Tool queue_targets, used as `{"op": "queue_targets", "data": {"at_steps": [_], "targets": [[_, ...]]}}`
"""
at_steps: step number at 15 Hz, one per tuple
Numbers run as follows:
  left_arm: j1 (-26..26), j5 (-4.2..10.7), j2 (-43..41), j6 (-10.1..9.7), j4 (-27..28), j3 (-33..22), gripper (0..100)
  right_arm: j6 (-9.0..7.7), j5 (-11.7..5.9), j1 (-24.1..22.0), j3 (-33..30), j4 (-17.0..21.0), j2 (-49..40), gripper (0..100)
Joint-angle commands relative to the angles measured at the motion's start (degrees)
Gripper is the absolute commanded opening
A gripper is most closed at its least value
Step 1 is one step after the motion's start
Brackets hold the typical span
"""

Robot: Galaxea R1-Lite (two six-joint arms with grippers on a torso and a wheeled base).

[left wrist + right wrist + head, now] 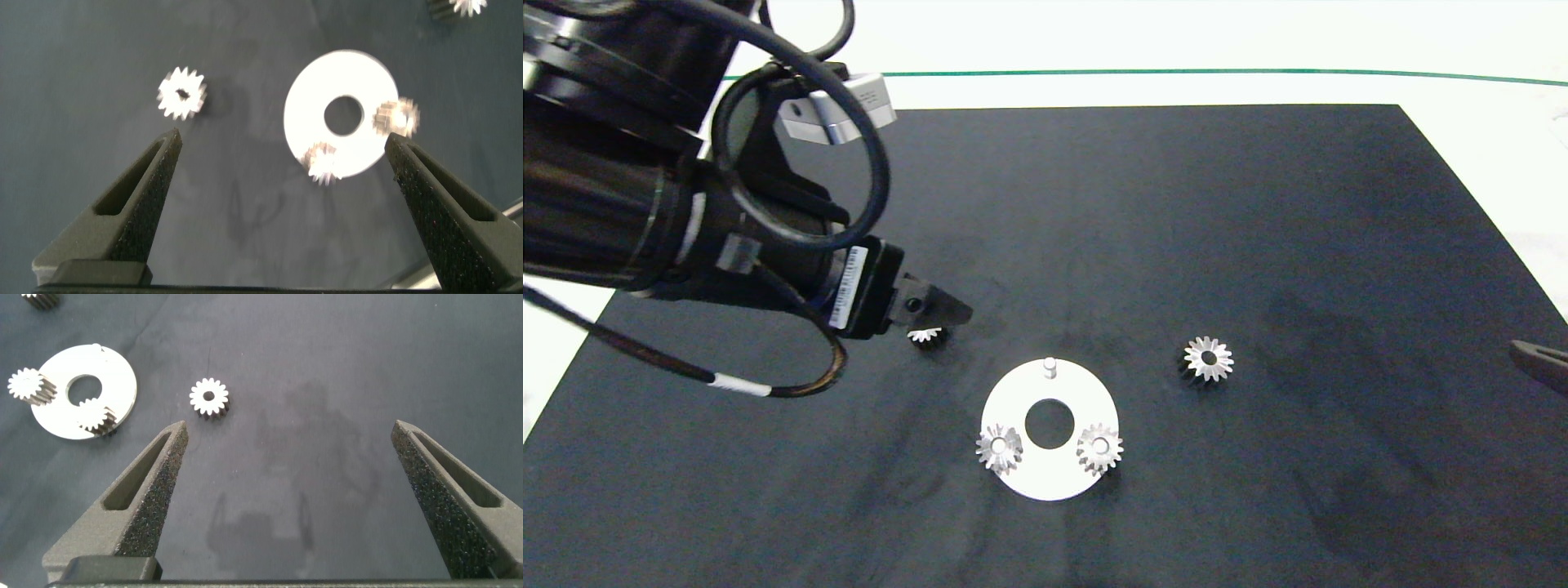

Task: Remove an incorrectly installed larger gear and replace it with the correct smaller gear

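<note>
Spread across the white table [1486, 139]: a black mat [1258, 245], with a thin green line [1176, 72] running along the tabletop beyond its far edge. Lying flat on the mat: a white round disc [1049, 478] with a centre hole, carrying a short upright peg [1049, 367] at its far rim. Seated on the disc's near half, left and right of the hole: two small silver gears [999, 448] [1099, 447].

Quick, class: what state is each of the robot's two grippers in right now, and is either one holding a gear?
Left gripper: open, empty, above the mat near the smaller gear.
Right gripper: open, empty, at the mat's right edge.
</note>
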Motion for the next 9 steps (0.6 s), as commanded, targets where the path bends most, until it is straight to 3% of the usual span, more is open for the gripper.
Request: {"op": "queue_targets", "data": {"at_steps": [1, 3, 5, 7, 9], "targets": [[-0.17, 0.37, 7.96, 0.63, 0.64, -4.17, 100, -0.19, -0.05, 0.02, 0.52, 0.01, -0.07, 100], [2.56, 0.28, 9.28, 1.69, 0.55, -4.17, 100, -0.54, -0.05, 0.10, 0.52, 0.01, -0.51, 100], [5.72, -0.43, 9.98, 4.32, 0.38, -4.17, 100, -1.07, 0.04, 0.10, 0.52, 0.01, -0.51, 100], [7.13, -1.74, 9.89, 4.94, 0.20, -3.38, 100, -1.07, 0.12, 0.10, 0.61, 0.01, -0.24, 100], [7.48, -1.83, 9.98, 5.38, -0.41, -2.67, 100, -1.24, 0.21, 0.19, 0.61, -0.08, -0.33, 100]]}}
